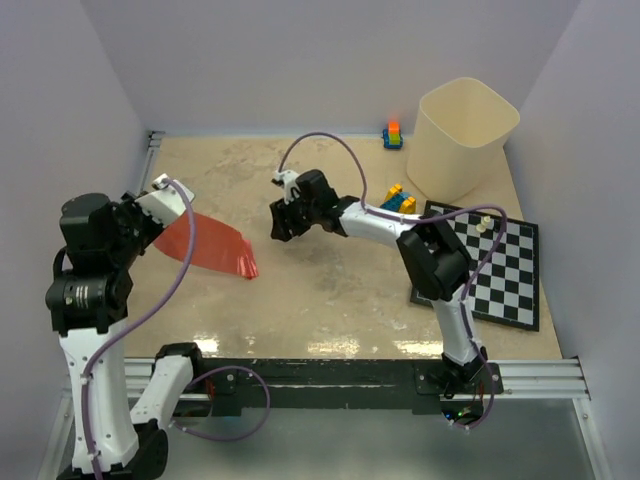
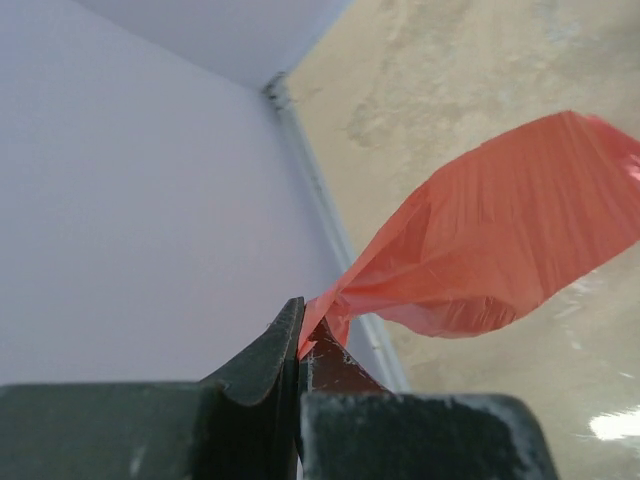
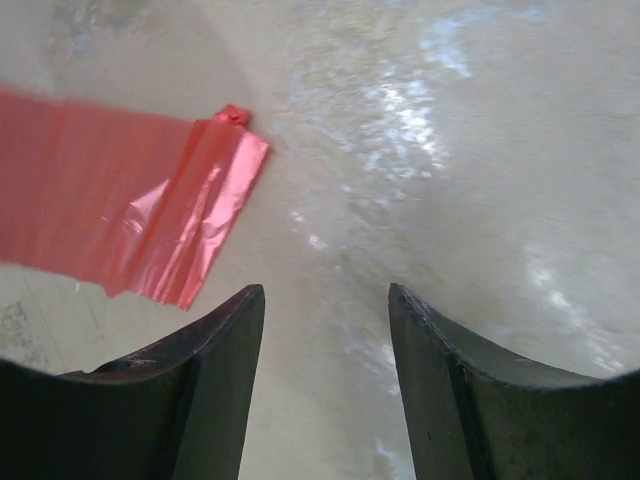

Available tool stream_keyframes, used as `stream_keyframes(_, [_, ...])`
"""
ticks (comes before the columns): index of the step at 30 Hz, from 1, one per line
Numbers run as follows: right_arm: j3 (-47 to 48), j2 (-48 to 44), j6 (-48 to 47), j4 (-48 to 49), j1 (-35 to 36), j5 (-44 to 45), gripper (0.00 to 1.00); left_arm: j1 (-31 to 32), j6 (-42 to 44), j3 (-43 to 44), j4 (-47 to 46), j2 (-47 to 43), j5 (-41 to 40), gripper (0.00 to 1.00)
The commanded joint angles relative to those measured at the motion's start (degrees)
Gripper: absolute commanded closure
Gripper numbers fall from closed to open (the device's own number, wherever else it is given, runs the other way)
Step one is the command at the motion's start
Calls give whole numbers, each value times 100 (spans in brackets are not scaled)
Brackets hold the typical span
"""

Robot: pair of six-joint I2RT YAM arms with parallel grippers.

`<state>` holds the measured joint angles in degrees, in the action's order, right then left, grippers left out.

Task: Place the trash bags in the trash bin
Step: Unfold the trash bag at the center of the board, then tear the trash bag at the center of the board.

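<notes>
A red trash bag [image 1: 210, 246] hangs from my left gripper [image 1: 160, 222] at the left of the table, its free end trailing down to the tabletop. In the left wrist view the gripper [image 2: 302, 335] is shut on a pinched corner of the bag [image 2: 490, 230]. My right gripper [image 1: 277, 224] is open and empty, just right of the bag's free end. In the right wrist view the bag's end [image 3: 140, 220] lies left of and ahead of the open gripper [image 3: 326, 292]. The cream trash bin [image 1: 463, 140] stands upright at the far right.
A black-and-white checkerboard [image 1: 495, 262] lies at the right with small white pieces [image 1: 485, 224] on it. Yellow-and-blue toy blocks [image 1: 399, 200] lie beside the bin. A small stacked toy [image 1: 393, 135] stands near the back wall. A metal rail [image 1: 150, 150] runs along the left wall.
</notes>
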<state>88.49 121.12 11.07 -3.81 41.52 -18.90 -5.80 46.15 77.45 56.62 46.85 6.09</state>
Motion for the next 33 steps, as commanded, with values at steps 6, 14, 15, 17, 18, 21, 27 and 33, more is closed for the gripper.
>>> stream_keyframes(6, [652,473,167,162,849,97,42,-26,1352,139,-513,-1019,-2559,100])
stream_keyframes(14, [1223,1018,220,135,1323,439,39,-26,1230,-362,200,-1433,-2719,100])
stream_keyframes(15, [1276,1088,229,118,1393,544,38,-26,1238,-440,235,-1485,-2683,100])
stream_keyframes(17, [1364,1212,211,100,1552,659,37,-17,1282,-546,262,-1600,-2657,100])
stream_keyframes(18, [1373,1238,203,109,1613,668,37,-26,1291,-573,279,-1644,-2639,100])
stream_keyframes(21, [1408,1344,159,30,1807,1018,38,-26,1300,-564,323,-1662,-2630,100])
stream_keyframes(27, [1478,1467,220,-58,1878,1467,45,-26,1274,-582,341,-1662,-2621,100])
stream_keyframes(33, [1610,1704,246,-49,1886,1538,49,-26,1291,-705,455,-1785,-2569,100])
